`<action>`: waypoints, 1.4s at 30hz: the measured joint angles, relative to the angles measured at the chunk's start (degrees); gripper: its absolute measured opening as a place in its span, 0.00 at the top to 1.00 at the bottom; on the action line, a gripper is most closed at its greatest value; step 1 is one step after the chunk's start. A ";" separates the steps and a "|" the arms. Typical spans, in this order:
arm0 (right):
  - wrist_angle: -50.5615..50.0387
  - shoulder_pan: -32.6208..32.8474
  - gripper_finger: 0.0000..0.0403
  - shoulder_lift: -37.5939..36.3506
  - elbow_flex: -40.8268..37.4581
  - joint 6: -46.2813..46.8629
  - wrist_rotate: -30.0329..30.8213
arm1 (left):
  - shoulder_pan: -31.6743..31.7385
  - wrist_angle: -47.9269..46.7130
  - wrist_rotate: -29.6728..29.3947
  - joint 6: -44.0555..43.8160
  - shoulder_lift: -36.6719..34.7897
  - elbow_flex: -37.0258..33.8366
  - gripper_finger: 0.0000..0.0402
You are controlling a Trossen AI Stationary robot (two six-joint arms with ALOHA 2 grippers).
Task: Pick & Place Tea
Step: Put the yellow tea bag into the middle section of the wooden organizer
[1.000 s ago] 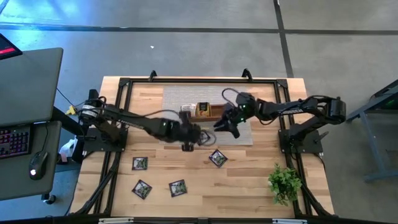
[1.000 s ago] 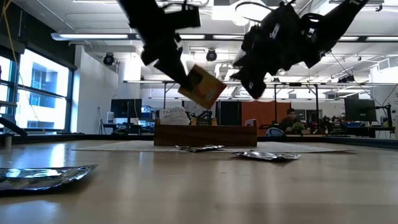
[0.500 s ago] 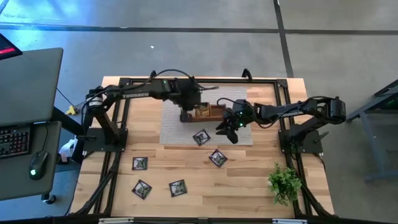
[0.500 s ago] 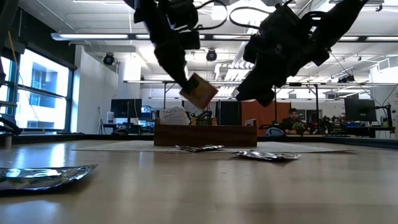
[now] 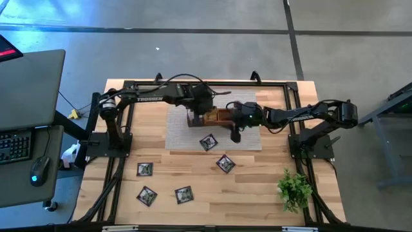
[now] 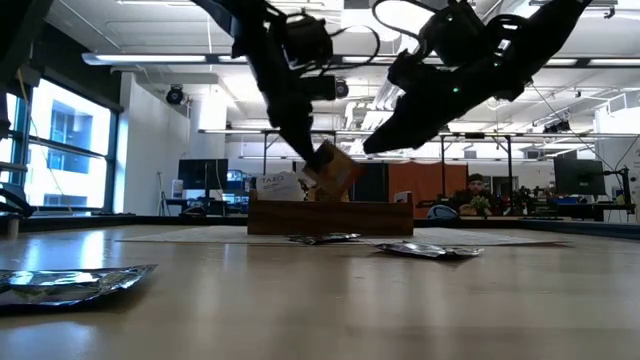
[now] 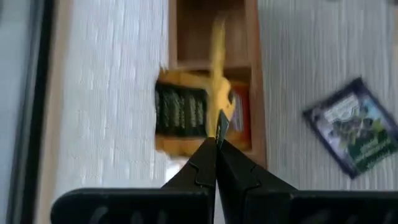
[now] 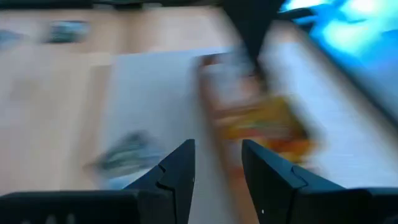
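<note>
Looking down on your wooden surface (image 5: 257, 187), you see a grey mat (image 5: 180, 132) at its far middle, and on that mat the brown tray (image 5: 222, 117), which serves as the landmark here. Above the tray's left end your left tool (image 5: 195, 120) pinches a yellow-orange sachet (image 6: 333, 170) edge-on between closed fingers (image 7: 202, 168); the low view shows the sachet tilted, just over the tray's rim. In the left wrist view a dark-labelled sachet (image 7: 180, 112) stands in the compartment below it, and the next compartment shows bare wood.

Your right tool (image 5: 234, 131) hangs at the tray's near right side, its fingers (image 8: 177, 165) parted a moderate way around nothing.

Nearer you than the tray, one dark sachet (image 5: 208, 142) lies on the mat and another (image 5: 224, 164) lies at the mat's near edge. Three more dark sachets (image 5: 145, 169) (image 5: 147, 195) (image 5: 184, 193) lie well apart from the tray toward the surface's near left. A small green plant (image 5: 294, 189) stands at the near right corner, well clear of the tray.

A black frame (image 5: 206, 84) runs just behind the tray. Beyond the surface, the low view shows an open room with ceiling lights, windows on the left, desks with monitors and a seated person (image 6: 476, 195) far off.
</note>
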 joint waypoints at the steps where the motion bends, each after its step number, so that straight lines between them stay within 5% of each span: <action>1: 1.08 -0.01 0.68 0.36 0.00 -0.91 3.79 | 0.17 -0.84 0.00 -0.02 0.18 -0.25 1.00; 11: 24.65 -0.50 0.70 14.42 0.00 -1.65 20.40 | -0.01 1.43 -0.01 -2.22 0.76 -0.23 1.00; 17: 27.88 -0.49 0.82 19.90 0.00 -2.10 26.41 | 0.01 1.47 -0.05 -3.19 0.78 -0.23 1.00; 23: 28.02 -0.54 0.98 20.17 0.00 -2.97 22.72 | 0.01 3.05 -0.07 -3.02 0.78 -0.23 0.99; 29: 28.06 -0.49 0.96 20.17 0.00 -3.91 23.39 | 0.01 2.34 -1.75 -1.07 0.78 -0.23 0.90; 36: 27.87 -0.43 0.98 20.17 0.00 0.05 18.40 | 0.06 4.44 -16.66 -2.53 0.78 -0.23 0.78; 42: 27.61 -0.43 0.99 20.17 0.00 0.78 17.60 | -0.03 5.88 -16.17 -6.73 0.75 0.79 0.77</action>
